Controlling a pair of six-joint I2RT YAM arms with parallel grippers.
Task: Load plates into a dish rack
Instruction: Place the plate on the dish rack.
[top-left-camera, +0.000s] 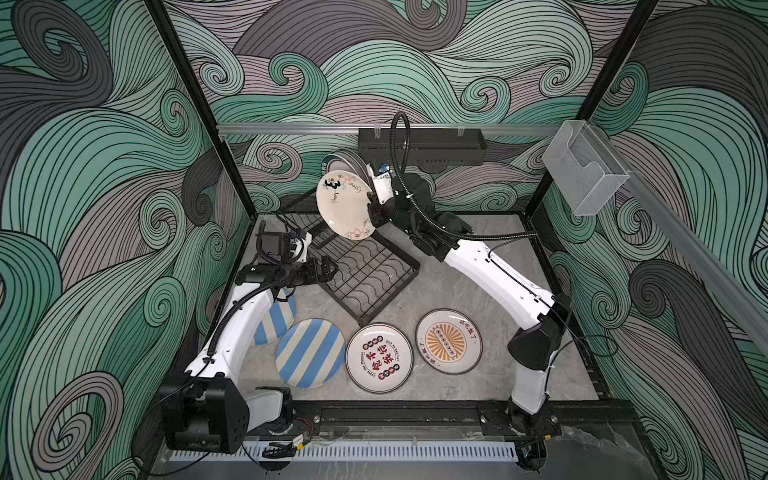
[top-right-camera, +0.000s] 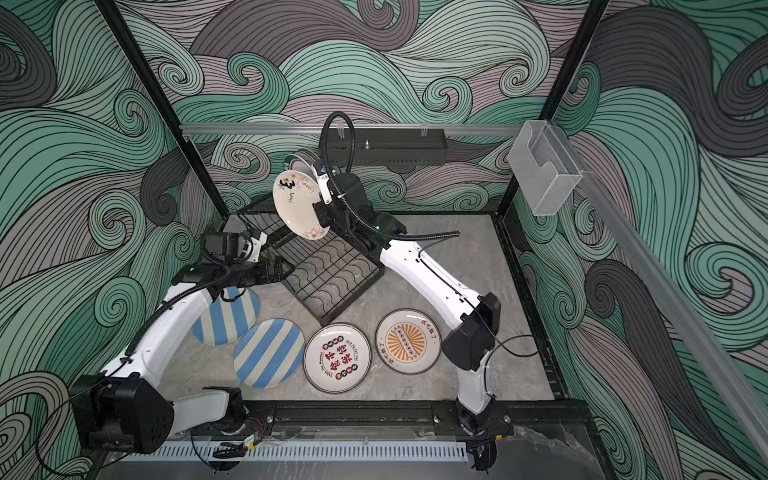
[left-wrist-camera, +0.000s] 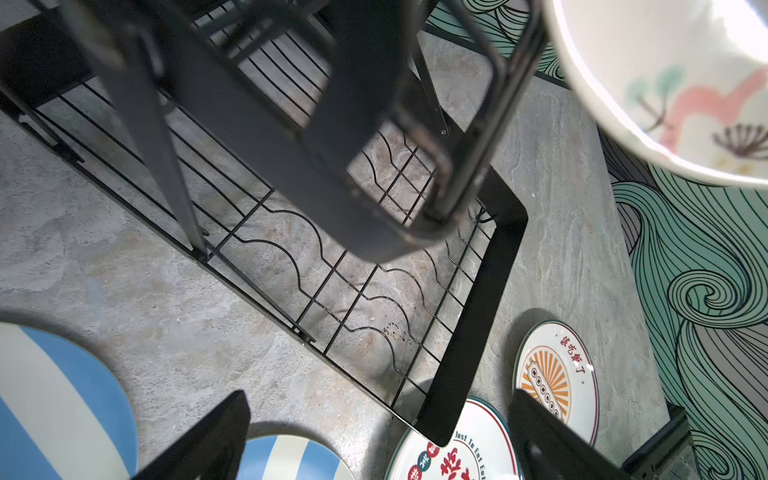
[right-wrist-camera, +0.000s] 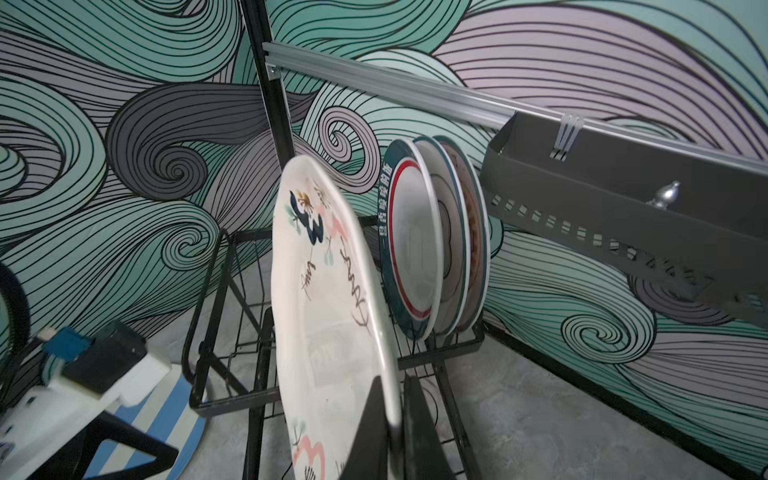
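My right gripper (top-left-camera: 371, 208) (right-wrist-camera: 395, 415) is shut on the rim of a cream plate with small drawings (top-left-camera: 343, 208) (right-wrist-camera: 328, 311), held on edge above the black dish rack (top-left-camera: 374, 270) (right-wrist-camera: 232, 390). Three plates (top-left-camera: 340, 160) (right-wrist-camera: 415, 249) stand upright in the rack's raised shelf just behind it. My left gripper (top-left-camera: 328, 269) (left-wrist-camera: 374, 436) hovers open and empty at the rack's left side. On the table lie two blue-striped plates (top-left-camera: 309, 353) (top-left-camera: 276, 320), one partly under my left arm, a red-character plate (top-left-camera: 379, 358) and an orange sunburst plate (top-left-camera: 449, 341).
A black perforated tray (top-left-camera: 422, 145) hangs on the back rail close behind my right wrist. A clear plastic box (top-left-camera: 582, 166) is fixed to the right rail. Patterned walls enclose the table on three sides.
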